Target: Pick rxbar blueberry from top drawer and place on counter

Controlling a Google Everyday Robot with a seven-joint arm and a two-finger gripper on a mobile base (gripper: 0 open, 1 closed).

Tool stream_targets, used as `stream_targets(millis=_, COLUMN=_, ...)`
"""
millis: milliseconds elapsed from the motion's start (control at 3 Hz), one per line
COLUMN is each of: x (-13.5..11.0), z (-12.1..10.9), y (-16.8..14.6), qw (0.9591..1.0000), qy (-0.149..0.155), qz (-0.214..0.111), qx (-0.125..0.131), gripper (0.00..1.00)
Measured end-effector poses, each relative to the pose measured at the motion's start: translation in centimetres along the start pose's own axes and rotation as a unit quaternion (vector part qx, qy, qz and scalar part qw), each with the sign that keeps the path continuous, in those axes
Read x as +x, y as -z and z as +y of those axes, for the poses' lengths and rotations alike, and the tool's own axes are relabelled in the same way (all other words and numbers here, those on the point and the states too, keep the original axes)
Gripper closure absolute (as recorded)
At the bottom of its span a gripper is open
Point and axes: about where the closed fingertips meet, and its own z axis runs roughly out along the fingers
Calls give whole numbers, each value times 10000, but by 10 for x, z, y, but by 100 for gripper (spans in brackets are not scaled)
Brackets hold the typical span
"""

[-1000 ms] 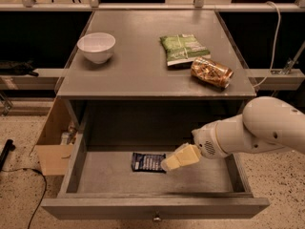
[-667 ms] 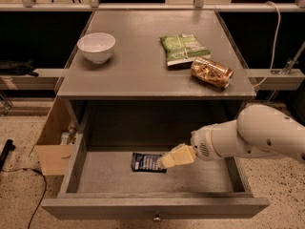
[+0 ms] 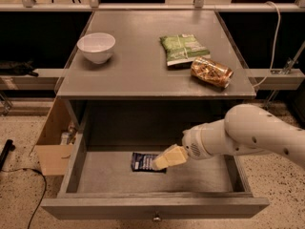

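Note:
The rxbar blueberry (image 3: pixel 142 161), a small dark navy wrapper with pale lettering, lies flat on the floor of the open top drawer (image 3: pixel 152 205), near its middle. My gripper (image 3: pixel 163 161) reaches into the drawer from the right on a white arm. Its cream-coloured tip is right at the bar's right end and covers that end. The counter (image 3: pixel 143 75) is the grey top of the cabinet above the drawer.
On the counter stand a white bowl (image 3: pixel 96 46) at the left, a green snack bag (image 3: pixel 183 49) and a shiny orange-brown packet (image 3: pixel 211 72) at the right. A cardboard box (image 3: pixel 53 142) sits on the floor left of the drawer. A cable (image 3: pixel 28 194) lies on the speckled floor.
My gripper and arm have moved left, and the tip now sits at the bar's right end. The bar has not moved.

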Motion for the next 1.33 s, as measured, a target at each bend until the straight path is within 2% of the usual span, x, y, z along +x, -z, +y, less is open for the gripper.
stream_targets(millis=333, x=0, z=0, y=-14, qw=9999, qy=106, qz=56, qx=30, gripper=0)
stream_targets(millis=667, x=5, z=0, y=-28, qw=9995, qy=219, qz=168, qx=168, gripper=0)
stream_targets(millis=1000, x=10, z=0, y=-44, qw=9958, qy=575, qz=474, qx=526, gripper=0)
stream_targets(millis=1333, x=10, z=0, y=-43, qw=9959, qy=567, qz=464, qx=529, gripper=0)
